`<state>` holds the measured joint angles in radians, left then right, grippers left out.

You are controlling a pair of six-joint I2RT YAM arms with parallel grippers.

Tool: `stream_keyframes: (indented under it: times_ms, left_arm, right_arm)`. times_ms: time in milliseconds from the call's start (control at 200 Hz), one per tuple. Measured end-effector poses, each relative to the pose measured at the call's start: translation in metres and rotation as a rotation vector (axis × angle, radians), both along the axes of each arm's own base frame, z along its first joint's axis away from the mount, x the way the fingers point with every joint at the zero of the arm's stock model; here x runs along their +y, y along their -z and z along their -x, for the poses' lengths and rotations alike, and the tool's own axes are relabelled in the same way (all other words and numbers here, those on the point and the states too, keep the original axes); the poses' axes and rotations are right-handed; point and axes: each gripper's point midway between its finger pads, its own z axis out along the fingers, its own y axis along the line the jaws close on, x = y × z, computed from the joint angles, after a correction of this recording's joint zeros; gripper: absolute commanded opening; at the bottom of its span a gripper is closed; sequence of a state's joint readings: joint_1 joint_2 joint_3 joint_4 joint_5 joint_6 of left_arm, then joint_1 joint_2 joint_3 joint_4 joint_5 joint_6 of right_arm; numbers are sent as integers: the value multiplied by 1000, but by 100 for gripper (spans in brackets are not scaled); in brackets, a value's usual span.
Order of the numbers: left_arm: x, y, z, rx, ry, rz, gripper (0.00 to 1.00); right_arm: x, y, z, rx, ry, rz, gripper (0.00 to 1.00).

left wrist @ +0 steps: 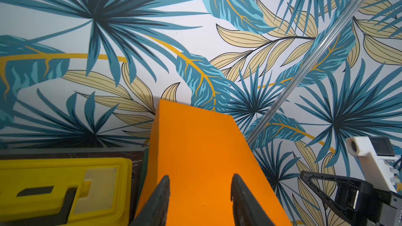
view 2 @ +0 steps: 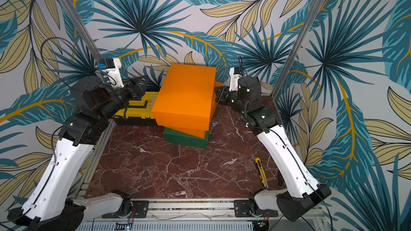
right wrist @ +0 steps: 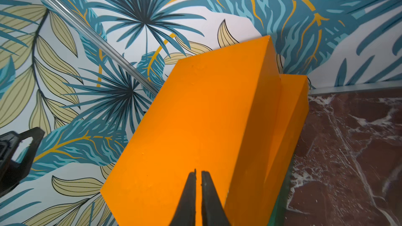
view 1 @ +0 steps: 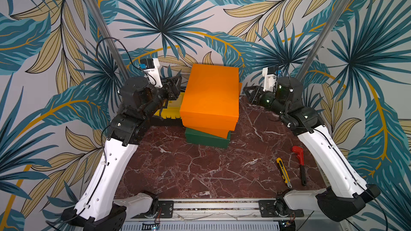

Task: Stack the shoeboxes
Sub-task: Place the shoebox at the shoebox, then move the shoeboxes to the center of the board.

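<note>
Where the left arm reaches in over the marbled surface (view 1: 178,170), the left hand (view 1: 178,86) sits just beside the left long side of the top orange shoebox (view 1: 211,92). Its jaws stand partly apart with nothing clamped between them. In the left wrist view the two fingers (left wrist: 161,196) frame the box's lid, and whether they touch the cardboard cannot be told.

Below and behind that hand, a yellow-and-black toolbox (view 1: 170,110) lies on the surface, close against the left side of the stack.

The stack stands toward the back middle of the surface, near the leaf-patterned wall. The green shoebox (view 1: 206,140) is at the bottom, flat on the surface. The middle orange shoebox (view 1: 206,130) rests on it, turned a little askew. The top orange shoebox lies on that one, again not square to it. In the right wrist view, a far corner of the middle box (right wrist: 291,116) juts out past the top one.

The right hand (view 1: 244,88) is just beside the stack's right side at the level of the top box. Its jaws are pressed nearly together and hold nothing.

Farther right and nearer the front, a yellow utility knife (view 1: 283,172) and a red pipe wrench (view 1: 299,163) lie side by side on the surface, well apart from the boxes.
</note>
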<state>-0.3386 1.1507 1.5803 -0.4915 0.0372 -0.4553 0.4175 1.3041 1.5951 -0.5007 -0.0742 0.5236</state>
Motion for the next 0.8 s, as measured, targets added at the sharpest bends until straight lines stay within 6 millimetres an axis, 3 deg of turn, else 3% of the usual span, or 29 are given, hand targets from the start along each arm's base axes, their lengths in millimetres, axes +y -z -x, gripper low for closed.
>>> stream_keyframes:
  times_ms: [105, 300, 476, 571, 691, 796]
  left_arm:
    - [10, 42, 9, 78, -39, -14, 32]
    - [31, 121, 18, 257, -145, -56, 30]
    - [53, 162, 33, 339, -247, -59, 41]
    - [63, 178, 40, 365, -298, -35, 43]
    - [69, 197, 42, 406, -339, -8, 54]
    - [71, 224, 40, 472, -366, 7, 56]
  right_arm:
    - [-13, 36, 10, 58, 46, 38, 10]
    - [-46, 86, 33, 122, 164, 95, 9]
    - [-61, 125, 41, 189, 218, 103, 9]
    - [-58, 161, 38, 268, 215, 108, 9]
    - [-54, 214, 34, 394, 205, 121, 9]
    - [-53, 242, 33, 474, 197, 122, 9]
